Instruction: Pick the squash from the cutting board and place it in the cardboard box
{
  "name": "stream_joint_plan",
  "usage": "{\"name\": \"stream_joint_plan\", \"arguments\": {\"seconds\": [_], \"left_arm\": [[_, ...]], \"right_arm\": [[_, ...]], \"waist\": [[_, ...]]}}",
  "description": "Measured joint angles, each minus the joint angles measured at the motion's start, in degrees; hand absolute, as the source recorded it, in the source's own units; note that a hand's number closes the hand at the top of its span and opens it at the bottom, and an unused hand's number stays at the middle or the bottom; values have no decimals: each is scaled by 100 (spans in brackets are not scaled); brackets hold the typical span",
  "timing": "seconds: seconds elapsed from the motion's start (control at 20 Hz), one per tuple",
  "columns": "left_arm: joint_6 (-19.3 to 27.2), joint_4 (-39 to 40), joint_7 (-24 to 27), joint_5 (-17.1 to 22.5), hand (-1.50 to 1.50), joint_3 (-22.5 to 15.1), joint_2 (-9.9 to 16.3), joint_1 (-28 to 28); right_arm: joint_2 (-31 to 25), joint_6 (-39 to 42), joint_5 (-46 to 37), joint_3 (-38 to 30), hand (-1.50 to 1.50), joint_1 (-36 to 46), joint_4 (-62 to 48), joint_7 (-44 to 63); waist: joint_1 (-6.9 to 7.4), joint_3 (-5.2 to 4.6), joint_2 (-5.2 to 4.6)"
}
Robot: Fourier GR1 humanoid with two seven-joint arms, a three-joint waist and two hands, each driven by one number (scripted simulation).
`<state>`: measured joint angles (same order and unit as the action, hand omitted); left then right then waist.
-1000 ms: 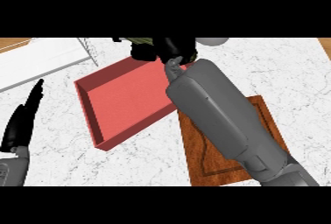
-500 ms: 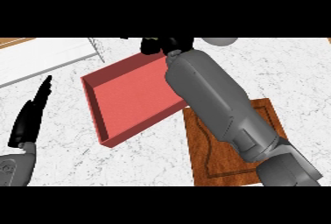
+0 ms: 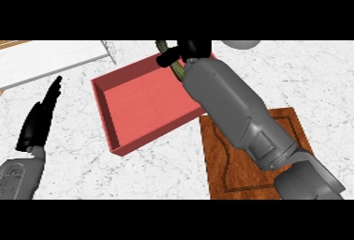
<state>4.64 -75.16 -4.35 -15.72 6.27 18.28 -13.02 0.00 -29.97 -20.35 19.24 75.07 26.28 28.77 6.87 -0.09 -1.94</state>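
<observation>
- Two forearms show in the head view; the right robot hand (image 3: 185,50) is stretched over the far rim of the shallow red, rectangular, open-topped box (image 3: 110,123), its black fingers curled round a dull green squash (image 3: 175,68), of which only a sliver peeks out beside the wrist.
- That squash hangs above the box's far corner, right at the rim rather than over the middle of the red floor; whether it touches the wall I cannot tell.
- Behind the grey forearm, the brown wooden cutting board (image 3: 228,159) lies on the white marbled counter (image 3: 304,75), just beside the box's near right corner, with nothing on its visible part.
- At the view's left edge, the left robot hand (image 3: 40,118) rests with its fingers straight and pressed together, well apart from the box.
- Risk, as I judge it: a release here could land the squash on the rim, letting it tip outward onto the counter.
- Another hazard is the forearm, which crosses low over the right wall and could nudge the box on withdrawal.
</observation>
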Motion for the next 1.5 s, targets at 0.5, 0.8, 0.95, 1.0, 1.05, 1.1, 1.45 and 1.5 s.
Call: {"name": "stream_joint_plan", "arguments": {"seconds": [0.5,0.8,0.95,1.0,1.05,1.1,1.45,1.5], "left_arm": [[61,131,93,-20,0,82,-7,121],[56,110,175,70,0,312,113,333],[46,43,199,118,0,368,86,541],[33,-14,155,127,0,394,113,572],[25,-80,129,134,0,409,122,637],[40,-114,121,131,0,424,119,693],[8,-220,98,183,0,574,171,863],[-13,-200,110,192,0,615,219,867]], "right_arm": [[0,-1453,721,-256,-150,-19,155,-1135],[-7,-1597,1209,-716,-150,-334,463,-1968],[-235,-1416,1319,-853,-150,-652,864,-2086],[-345,-1332,1346,-897,-150,-793,947,-2142],[-471,-1238,1374,-913,-150,-957,1134,-2129],[-600,-1156,1396,-919,-150,-1150,1349,-2125],[-1513,-531,1399,-793,-150,-2562,3171,-1656],[-1692,-384,1441,-800,-150,-2775,3469,-1580]], "waist": [[-161,5,53],[-426,9,127],[-565,10,175],[-590,9,183],[-632,10,198],[-676,11,213],[-813,9,247],[-834,8,251]]}}
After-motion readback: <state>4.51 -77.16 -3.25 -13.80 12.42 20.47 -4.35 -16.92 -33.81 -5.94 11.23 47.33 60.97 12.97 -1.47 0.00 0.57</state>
